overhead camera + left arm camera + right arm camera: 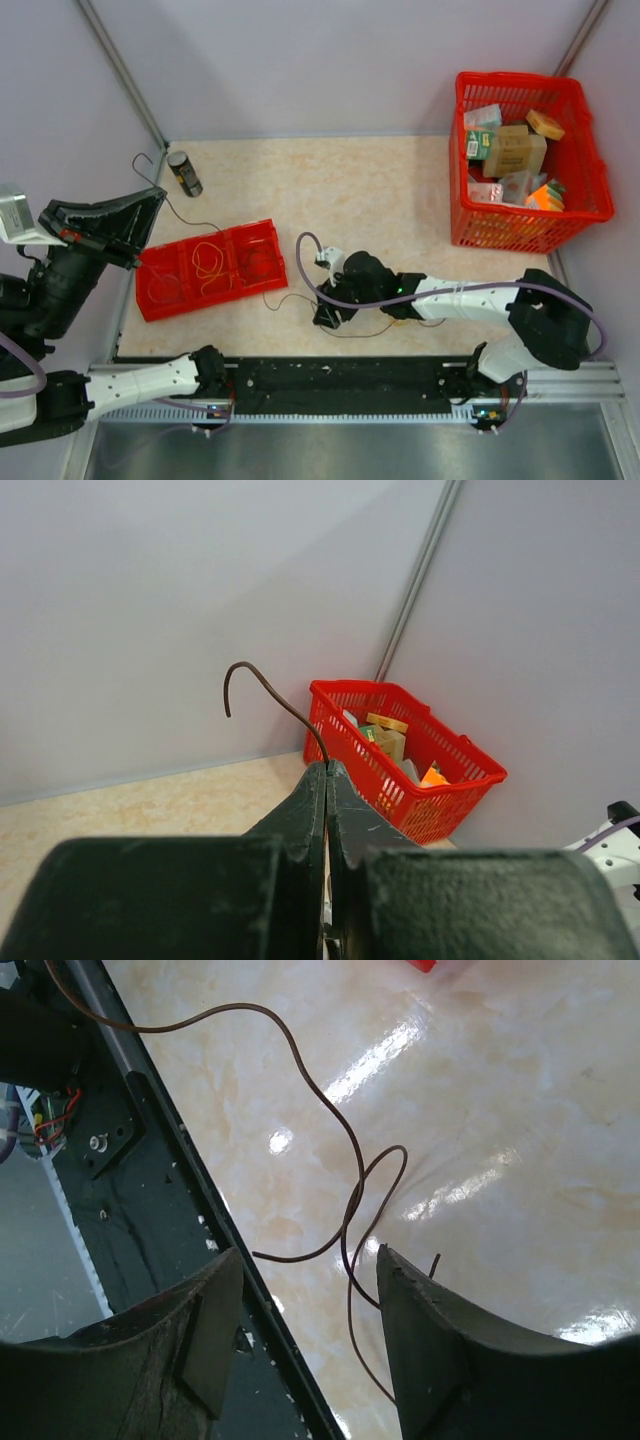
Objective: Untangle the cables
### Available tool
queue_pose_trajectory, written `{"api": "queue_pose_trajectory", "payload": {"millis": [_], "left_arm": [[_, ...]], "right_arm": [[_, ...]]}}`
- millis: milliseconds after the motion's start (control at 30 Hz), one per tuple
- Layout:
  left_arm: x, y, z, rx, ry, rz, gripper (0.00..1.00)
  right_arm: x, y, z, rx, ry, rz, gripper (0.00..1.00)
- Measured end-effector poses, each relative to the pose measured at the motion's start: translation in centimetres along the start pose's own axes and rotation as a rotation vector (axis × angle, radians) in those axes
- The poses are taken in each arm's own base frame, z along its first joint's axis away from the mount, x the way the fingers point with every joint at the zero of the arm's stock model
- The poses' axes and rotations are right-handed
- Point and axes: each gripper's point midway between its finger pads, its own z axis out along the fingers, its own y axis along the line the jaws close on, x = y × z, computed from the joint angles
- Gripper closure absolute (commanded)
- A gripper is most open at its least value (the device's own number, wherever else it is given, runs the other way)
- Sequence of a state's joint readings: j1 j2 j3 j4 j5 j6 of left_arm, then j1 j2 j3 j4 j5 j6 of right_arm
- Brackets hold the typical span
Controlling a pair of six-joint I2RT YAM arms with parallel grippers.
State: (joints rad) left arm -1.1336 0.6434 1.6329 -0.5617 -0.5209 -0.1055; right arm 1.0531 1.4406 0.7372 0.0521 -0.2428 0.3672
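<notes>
The left claw (pixel 326 768) pinches the brown wire (pixel 290 708), raised. The right claw (pixel 310 1265), spread over its loop (pixel 352 1210) on the bench (pixel 500 1090), should close squarely, then pull gently.

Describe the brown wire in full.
The brown wire is thin, dark and limp, and looks plastic-coated. One end is pinched in the shut left gripper, which holds it up off the table. Its tip curls out above the fingers in a hook. It trails down by the red tray onto the table and lies in a loose crossed loop between the open right gripper's fingers, apparently ungripped.
</notes>
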Motion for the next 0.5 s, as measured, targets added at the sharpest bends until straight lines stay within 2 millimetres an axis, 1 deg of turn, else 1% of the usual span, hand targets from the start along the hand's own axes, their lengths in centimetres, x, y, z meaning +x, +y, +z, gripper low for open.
{"api": "queue_pose_trajectory", "payload": {"millis": [67,167,233,300,333,367,433,500], "left_arm": [[0.0,-0.1,0.0,0.004,0.001,0.000,1.00],[0.0,-0.1,-0.1,0.008,0.000,-0.001,1.00],[-0.1,0.0,-0.2,0.008,-0.002,-0.002,1.00],[-0.2,0.1,-0.4,0.008,-0.002,-0.002,1.00],[-0.2,0.1,-0.5,0.008,-0.002,-0.002,1.00],[-0.2,0.2,-0.6,0.008,-0.001,-0.001,1.00],[-0.3,0.2,-0.6,0.008,-0.002,-0.002,1.00],[-0.4,0.2,-0.7,0.008,-0.003,-0.002,1.00]], "right_arm": [[0.0,0.1,0.7,-0.016,0.002,0.001,0.44],[0.4,-0.5,1.6,0.002,0.018,0.008,0.47],[0.6,-1.4,2.0,0.048,0.022,0.018,0.56],[0.6,-2.4,2.1,0.101,0.014,0.028,0.70],[0.5,-2.7,2.1,0.120,0.006,0.030,0.75],[0.3,-3.0,2.1,0.137,-0.003,0.033,0.80],[0.0,-3.4,1.9,0.167,-0.020,0.043,0.83],[-0.5,-3.7,1.4,0.195,-0.050,0.058,0.95]]}}
